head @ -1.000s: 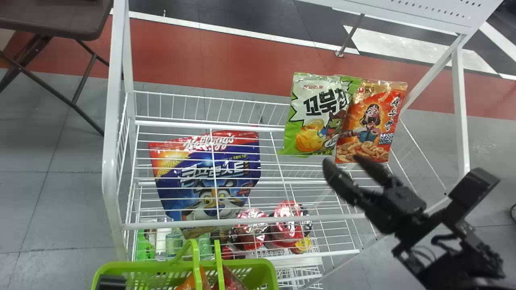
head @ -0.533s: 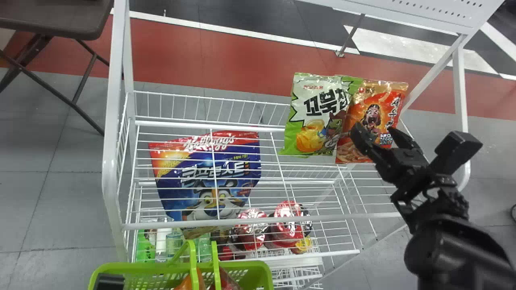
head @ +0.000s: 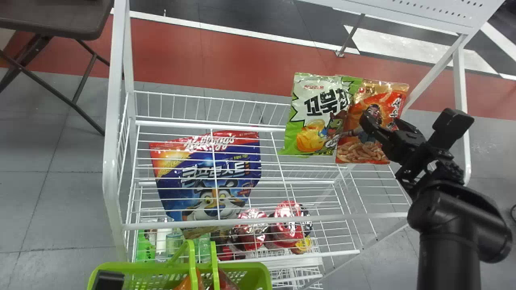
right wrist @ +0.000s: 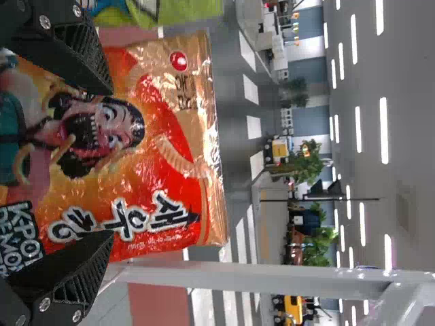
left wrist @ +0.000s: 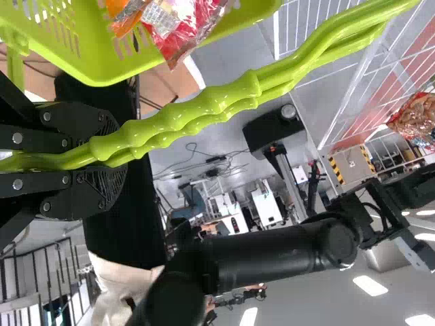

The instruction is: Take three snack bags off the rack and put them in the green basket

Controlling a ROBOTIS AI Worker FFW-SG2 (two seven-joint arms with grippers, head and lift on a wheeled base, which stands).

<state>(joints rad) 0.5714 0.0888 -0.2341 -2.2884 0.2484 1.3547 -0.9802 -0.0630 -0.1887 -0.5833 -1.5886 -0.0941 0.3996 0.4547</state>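
At the right-hand part of the white wire rack [head: 115, 141], our right hand [head: 381, 119] hovers in front of an orange-red bag of curled snacks [head: 363, 152]. We have its two black fingers spread apart, with nothing gripped between them. Our right wrist view puts the hand [right wrist: 105, 163] close over the bag's printed face, a finger lying across each side of it; whether either finger touches the wrapper, we cannot tell. The bag stands upright, and right beside it, on our left, is a white-and-green snack bag [head: 312, 96], the two meeting at their edges.

Down at the bottom of our head view sits the green basket [head: 242, 264], with an orange packet [head: 184, 283] and a red packet [head: 225, 282] inside. Our left hand [head: 108, 280] is there at its left side. Seen from our left wrist, the hand [left wrist: 112, 159] is closed on the basket's paired green handles [left wrist: 224, 100], which run out from between the fingers.

Toward the left of the rack, behind thin white wires, we see a large blue-and-red cereal bag [head: 217, 173] with a cartoon tiger on it. Lower down are shiny red wrapped packages [head: 250, 233], next to a few clear bottles [head: 174, 241] and a bright green packet [head: 145, 247].
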